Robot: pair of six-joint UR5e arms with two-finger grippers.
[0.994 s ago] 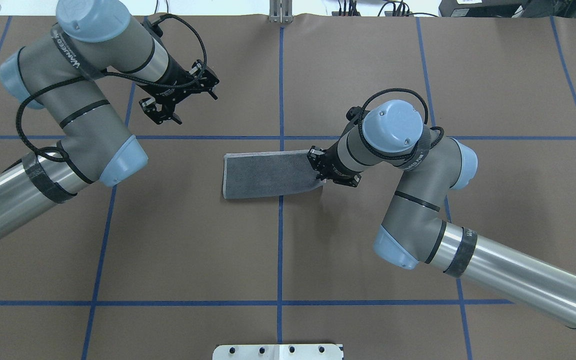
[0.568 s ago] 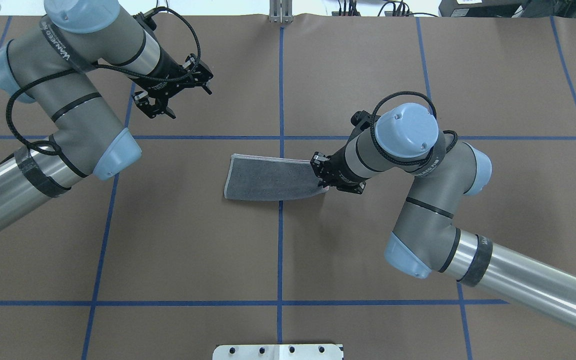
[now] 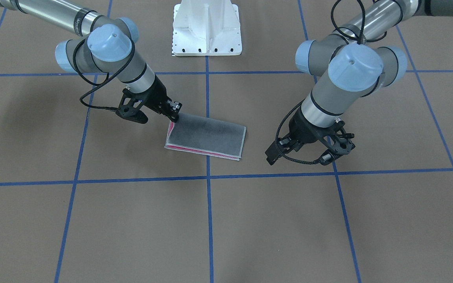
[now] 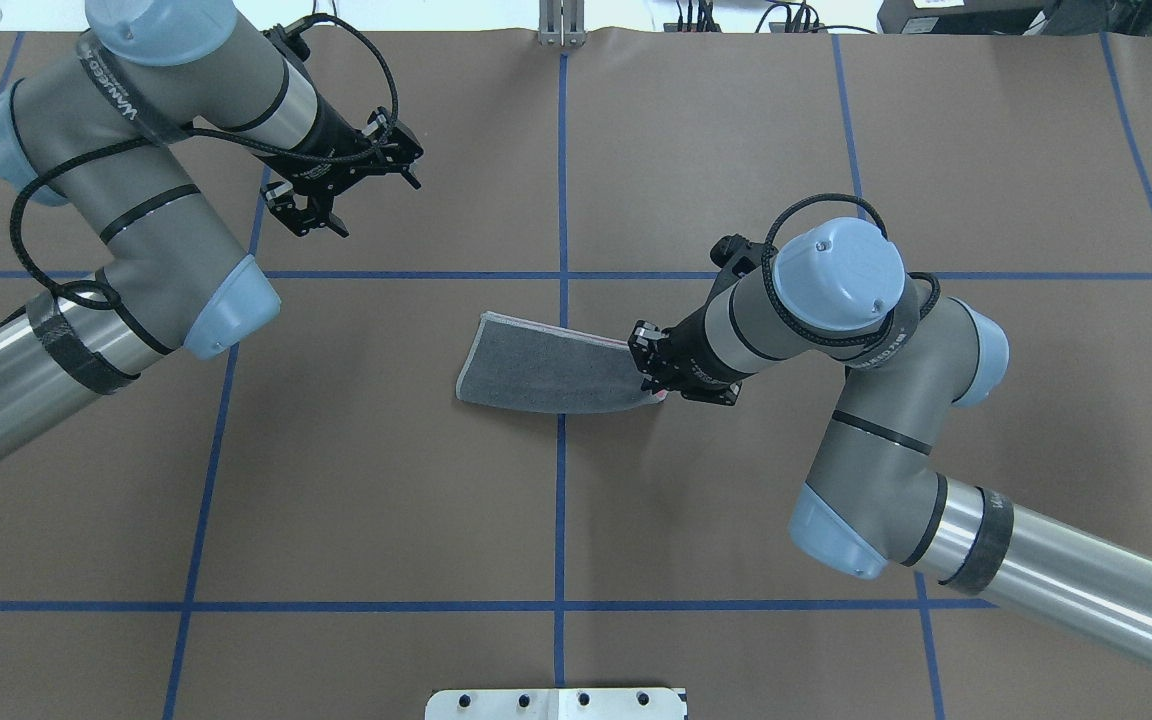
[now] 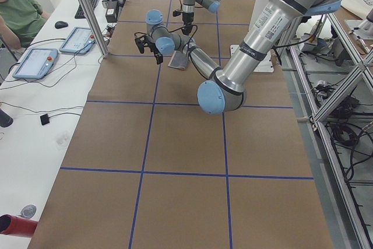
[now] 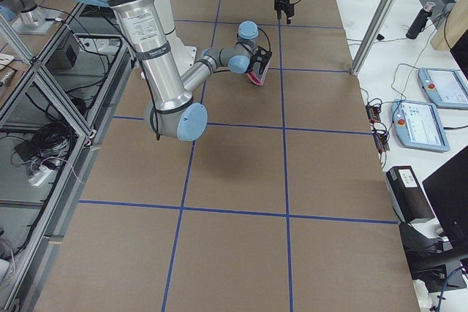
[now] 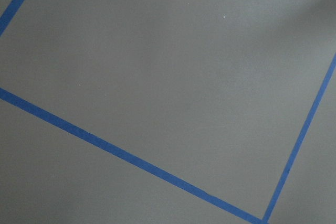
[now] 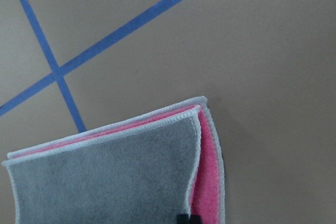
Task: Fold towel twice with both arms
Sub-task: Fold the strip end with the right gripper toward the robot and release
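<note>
Pinching folded towel (image 4: 536,368) end with right tool (image 4: 648,376), left tool (image 4: 310,216) spread wide

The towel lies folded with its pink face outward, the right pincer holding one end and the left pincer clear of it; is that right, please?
Not quite: the towel's grey face is outward, pink showing only between the layers, as the front-facing view shows. The right pincer holds one end; the left pincer is clear.

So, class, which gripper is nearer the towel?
Right. The right gripper is shut on one end of the towel. The left gripper hangs open over the table, well clear of the towel's other end.
</note>
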